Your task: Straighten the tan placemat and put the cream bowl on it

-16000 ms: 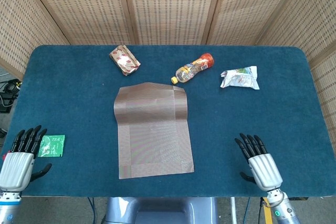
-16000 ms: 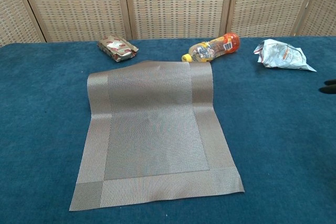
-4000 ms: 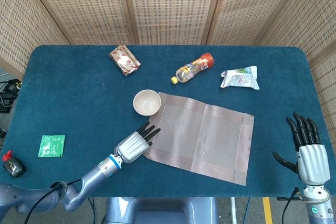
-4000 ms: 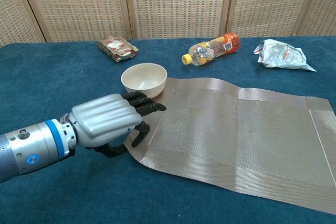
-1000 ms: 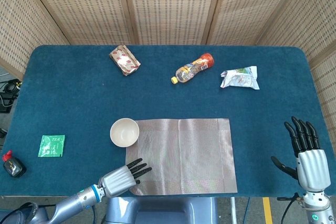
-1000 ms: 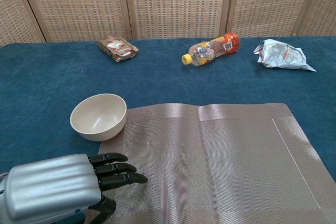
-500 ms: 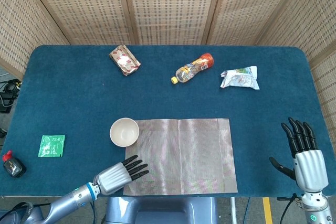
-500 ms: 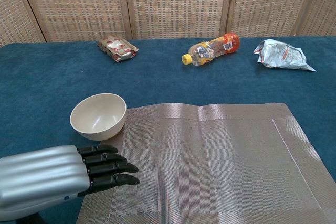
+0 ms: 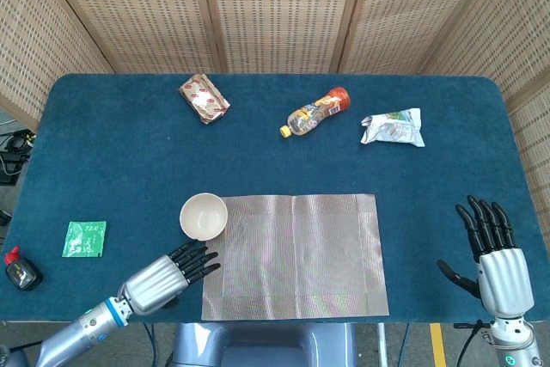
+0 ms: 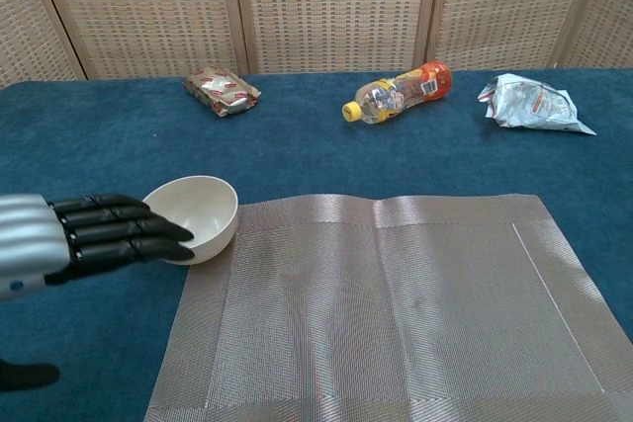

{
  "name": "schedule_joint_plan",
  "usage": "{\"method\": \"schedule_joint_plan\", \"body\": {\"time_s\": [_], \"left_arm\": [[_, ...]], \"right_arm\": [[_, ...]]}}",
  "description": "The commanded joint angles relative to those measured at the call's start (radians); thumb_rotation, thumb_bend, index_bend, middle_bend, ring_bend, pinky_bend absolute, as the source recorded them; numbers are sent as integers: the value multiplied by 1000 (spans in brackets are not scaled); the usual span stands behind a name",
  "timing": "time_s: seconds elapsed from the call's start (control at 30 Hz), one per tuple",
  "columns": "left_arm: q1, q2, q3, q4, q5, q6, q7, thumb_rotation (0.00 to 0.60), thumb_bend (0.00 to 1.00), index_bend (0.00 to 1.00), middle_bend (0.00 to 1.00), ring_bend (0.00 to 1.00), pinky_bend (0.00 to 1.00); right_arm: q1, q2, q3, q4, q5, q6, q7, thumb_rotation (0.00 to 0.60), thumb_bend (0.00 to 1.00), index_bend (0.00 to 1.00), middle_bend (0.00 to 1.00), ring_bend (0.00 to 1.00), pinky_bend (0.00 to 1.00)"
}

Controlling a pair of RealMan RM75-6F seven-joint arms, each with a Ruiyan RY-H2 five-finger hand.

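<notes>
Mat (image 9: 295,255) flat and square to the table's (image 9: 129,152) near edge; bowl (image 9: 204,216) upright on the cloth, touching the mat's far left corner; left hand (image 9: 163,276) just short of the bowl, fingers straight, empty; right hand (image 9: 496,259) well apart, fingers spread, empty.

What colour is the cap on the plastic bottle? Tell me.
Yellow. The bottle lies on its side; its cap shows best in the chest view.
</notes>
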Motion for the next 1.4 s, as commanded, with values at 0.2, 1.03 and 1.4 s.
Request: {"method": "schedule_joint_plan", "body": {"time_s": [0.2, 1.03, 1.4], "left_arm": [[15, -24, -176, 53, -221, -1, 50, 600, 219, 142, 0, 0, 0], [-88, -283, -285, 321, -398, -171, 102, 600, 229, 366, 0, 0, 0], [-76, -222, -279, 252, -359, -134, 56, 600, 229, 371, 0, 0, 0]], "right_arm": [[1, -3, -5, -1, -7, -4, -6, 600, 238, 55, 0, 0, 0], [15, -9, 8, 18, 37, -43, 9, 600, 239, 62, 0, 0, 0], [11, -9, 6, 14, 33, -35, 3, 600, 239, 62, 0, 0, 0]]}}
